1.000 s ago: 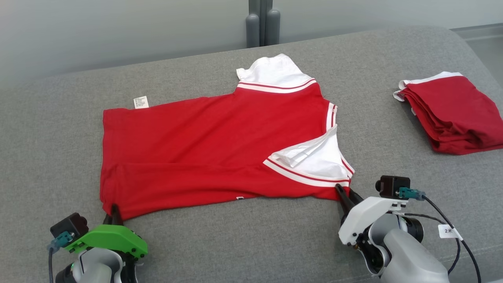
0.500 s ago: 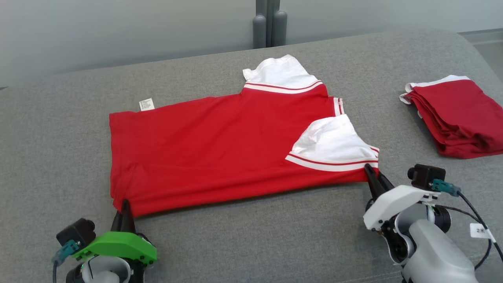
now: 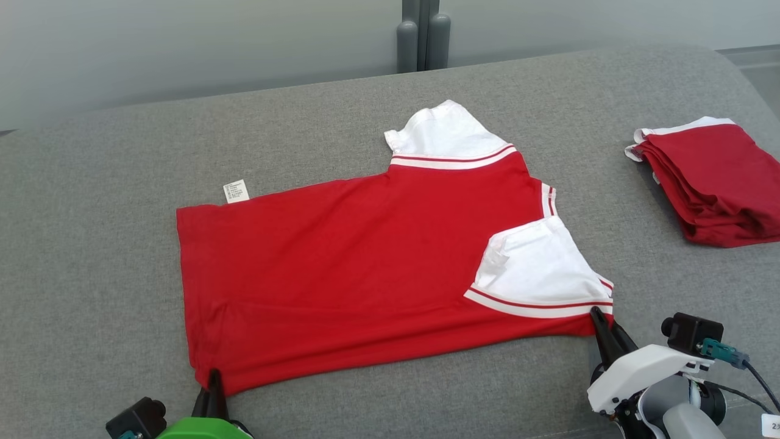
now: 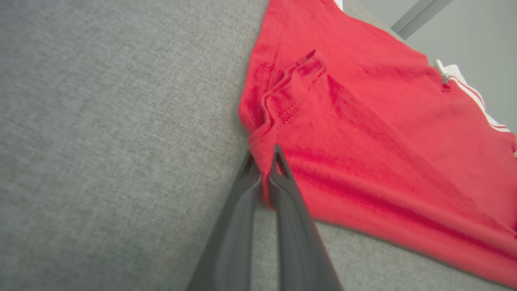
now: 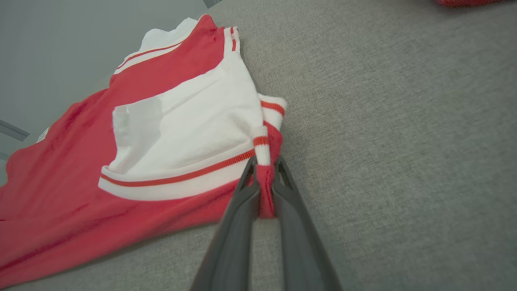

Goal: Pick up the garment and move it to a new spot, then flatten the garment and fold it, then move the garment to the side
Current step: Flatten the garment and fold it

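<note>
Garment (image 3: 341, 268) caught at its two near corners, one in each of my claws. My left claw (image 4: 262, 155) is closed on the red hem corner. A fold of cloth is squeezed between its two dark fingers (image 4: 242, 226), and the hem is bunched into a small ridge just beyond the tips. My right claw (image 5: 264, 161) is closed the same way on the corner below the near sleeve (image 5: 181, 125), gripping red cloth and the end of a white band with a red stripe.

Out from the claws, the garment lies spread on a grey cushion (image 3: 91, 274), its red body running across in front of me with the hem to my left. The near sleeve, white, is folded in over the red body. The far sleeve (image 3: 448, 131), also white, sticks out toward the back of the cushion. A small white label (image 3: 236, 191) pokes out at the far hem corner.

Well apart on my right, a folded pile of red clothes (image 3: 713, 177) with white trim rests on the same cushion. Behind the cushion, two grey posts (image 3: 417, 36) stand against a pale wall.
</note>
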{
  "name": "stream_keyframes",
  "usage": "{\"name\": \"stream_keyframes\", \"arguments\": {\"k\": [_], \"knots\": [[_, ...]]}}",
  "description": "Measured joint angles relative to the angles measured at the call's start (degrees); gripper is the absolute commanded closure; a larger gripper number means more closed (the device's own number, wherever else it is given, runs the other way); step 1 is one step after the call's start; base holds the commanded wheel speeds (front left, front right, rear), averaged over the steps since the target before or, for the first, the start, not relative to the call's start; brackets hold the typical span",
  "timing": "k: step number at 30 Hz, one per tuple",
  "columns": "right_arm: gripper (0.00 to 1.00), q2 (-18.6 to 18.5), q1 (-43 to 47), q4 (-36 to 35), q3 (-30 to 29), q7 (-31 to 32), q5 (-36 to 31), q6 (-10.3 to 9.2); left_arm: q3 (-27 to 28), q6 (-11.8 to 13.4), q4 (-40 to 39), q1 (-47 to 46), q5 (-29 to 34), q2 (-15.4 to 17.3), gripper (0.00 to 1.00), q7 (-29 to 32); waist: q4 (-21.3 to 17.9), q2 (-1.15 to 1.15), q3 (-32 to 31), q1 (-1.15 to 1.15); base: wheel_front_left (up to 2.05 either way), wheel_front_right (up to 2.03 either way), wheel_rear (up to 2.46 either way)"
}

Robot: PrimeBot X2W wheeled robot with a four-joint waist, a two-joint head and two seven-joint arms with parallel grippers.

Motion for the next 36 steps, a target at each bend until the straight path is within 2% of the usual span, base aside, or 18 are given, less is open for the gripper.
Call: {"name": "stream_keyframes", "arguments": {"k": [5, 6, 7, 8, 9, 10, 11, 12, 20, 23, 28, 36], "knots": [[1.00, 1.5, 1.6, -1.8, -1.6, 1.2, -2.2, 0.00, -1.3, 1.1, -0.4, 0.3, -0.4, 0.0, 1.00, -0.3, 0.0, 0.00, -0.2, 0.00, 0.00, 0.00, 0.00], [1.00, 1.6, 1.9, -2.1, -1.9, 1.3, -2.4, 0.00, -1.4, 1.2, -0.5, 0.3, -0.4, 0.0, 0.93, -0.4, 0.0, 0.00, -0.2, 0.00, 0.00, 0.00, 0.00], [1.00, 1.8, 2.1, -2.4, -2.3, 1.5, -2.6, 0.00, -1.5, 1.4, -0.8, 0.4, -0.4, 0.0, 0.68, -0.7, 0.0, 0.00, -0.3, 0.00, 0.00, 0.00, 0.00], [0.89, 2.0, 2.3, -2.8, -2.7, 1.5, -2.9, 0.00, -1.5, 1.6, -1.1, 0.4, -0.4, 0.0, 0.21, -0.7, -0.1, 0.00, -0.3, 0.00, 0.00, 0.00, 0.00], [0.72, 2.1, 2.5, -3.2, -3.0, 1.5, -3.1, 0.00, -1.6, 1.7, -1.5, 0.6, -0.4, 0.1, 0.00, -0.7, -0.1, 0.00, -0.4, 0.00, 0.00, 0.00, 0.00], [0.59, 2.3, 2.9, -3.7, -3.4, 1.6, -3.3, -0.01, -1.6, 1.8, -1.9, 0.9, -0.4, 0.2, 0.00, -0.7, -0.2, 0.00, -0.5, 0.00, 0.00, 0.00, 0.00], [0.36, 2.3, 3.3, -4.1, -3.8, 1.8, -3.6, -0.02, -1.5, 1.9, -2.3, 1.1, -0.4, 0.4, 0.00, -0.7, -0.2, 0.00, -0.5, 0.00, 0.00, 0.00, 0.00], [0.00, 2.3, 3.7, -4.6, -4.3, 1.8, -3.8, -0.07, -1.6, 2.0, -3.0, 1.5, -0.3, 0.8, 0.00, -0.7, -0.3, 0.00, -0.6, 0.00, 0.00, 0.00, 0.00], [0.00, 2.8, 6.7, -11.7, -8.0, 3.2, -6.4, -0.07, -1.7, 4.0, -10.7, 1.3, 2.5, 5.8, 0.00, 1.4, -0.9, 0.00, -0.9, 0.00, 0.00, 0.00, 0.00], [0.00, 2.8, 6.8, -16.4, -9.2, 4.4, -8.0, -0.07, -2.7, 4.3, -12.5, -4.0, 4.4, 9.1, 0.00, 4.7, -1.4, 0.00, -0.6, 0.00, 0.00, 0.00, 0.00], [0.00, 2.8, 6.2, -20.9, -9.0, 7.3, -9.8, -0.07, -4.4, 4.0, -8.6, -12.3, 6.9, 13.4, 0.00, 11.0, -2.4, 0.00, 0.4, 0.00, 0.00, 0.00, 0.00], [0.00, 1.7, 2.4, -24.9, -6.2, 9.8, -10.3, -0.07, -5.9, 2.6, 1.4, -24.2, 8.1, 16.6, 0.00, 16.3, -4.7, 0.00, 3.8, 0.00, 0.00, 0.00, 0.00]]}}
